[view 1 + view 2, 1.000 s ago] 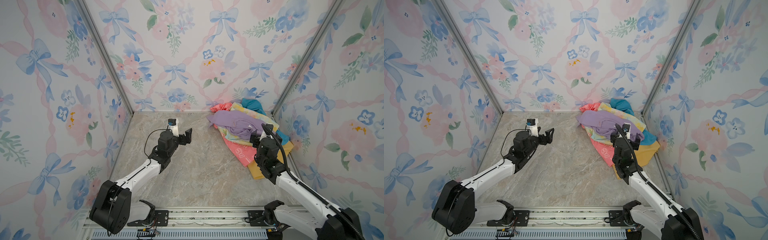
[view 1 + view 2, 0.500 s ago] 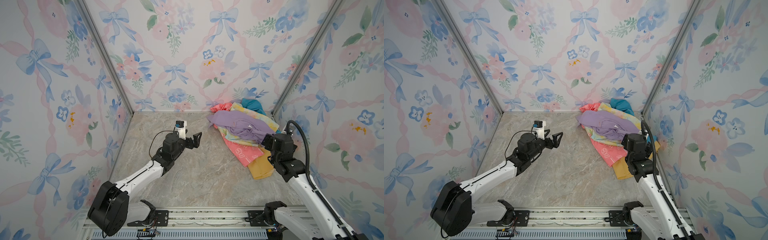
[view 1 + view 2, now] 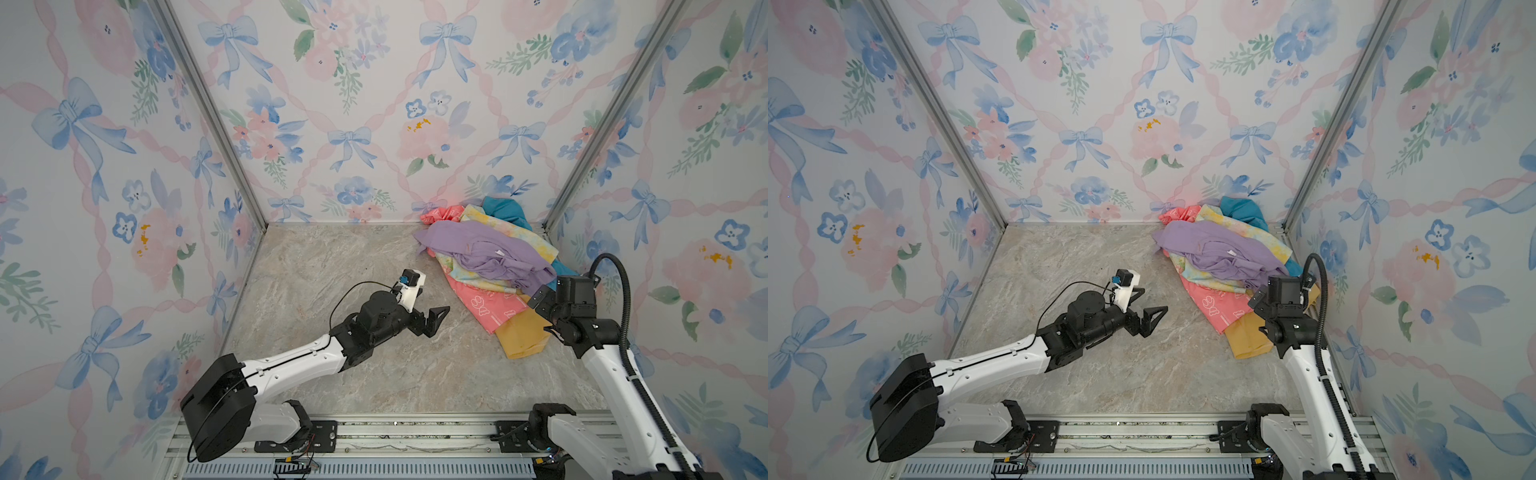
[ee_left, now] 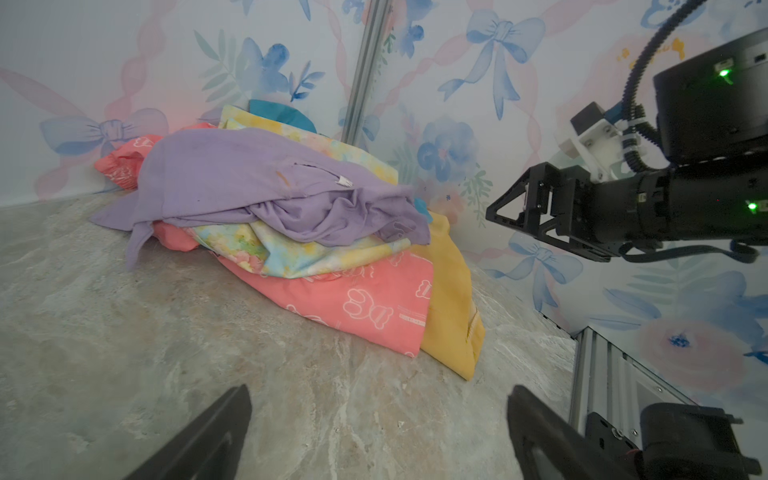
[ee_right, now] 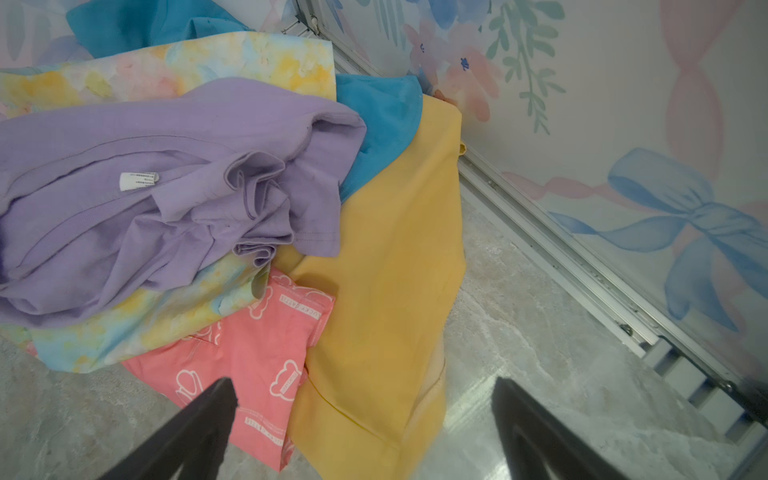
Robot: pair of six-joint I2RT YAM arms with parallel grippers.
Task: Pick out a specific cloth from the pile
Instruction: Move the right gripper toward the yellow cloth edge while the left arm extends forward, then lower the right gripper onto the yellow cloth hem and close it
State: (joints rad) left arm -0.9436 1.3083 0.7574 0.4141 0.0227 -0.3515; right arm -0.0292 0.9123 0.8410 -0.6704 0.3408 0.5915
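- Against the far right corner of the grey marbled surface (image 3: 332, 266) lies the heap of soft colourful cloths (image 3: 478, 232), close under the flowered walls (image 3: 374, 104).
- The plain mustard-yellow soft fabric cloth (image 3: 521, 336) (image 3: 1250, 338) (image 4: 451, 291) (image 5: 386, 270) is the lowest layer on the heap's near right side. It is flat and unprinted, with a stitched hem along its near end. That end pokes out bare onto the surface, while its far part runs under the other cloths.
- A coral-pink cloth with white bear prints (image 5: 257, 357) overlaps its left edge.
- Above that lies a pastel tie-dye cloth (image 5: 137, 324), and a crumpled lilac cloth with a small white label (image 5: 166, 174) tops the heap.
- A teal-blue cloth (image 5: 382, 112) at the back touches the mustard one beside the wall.
- The right hand (image 5: 363, 382) hangs over the mustard cloth's near end, jaws spread wide, gripping nothing.
- The left hand (image 3: 1154, 300) hovers above bare surface left of the heap, apart from it, jaws likewise wide and empty.
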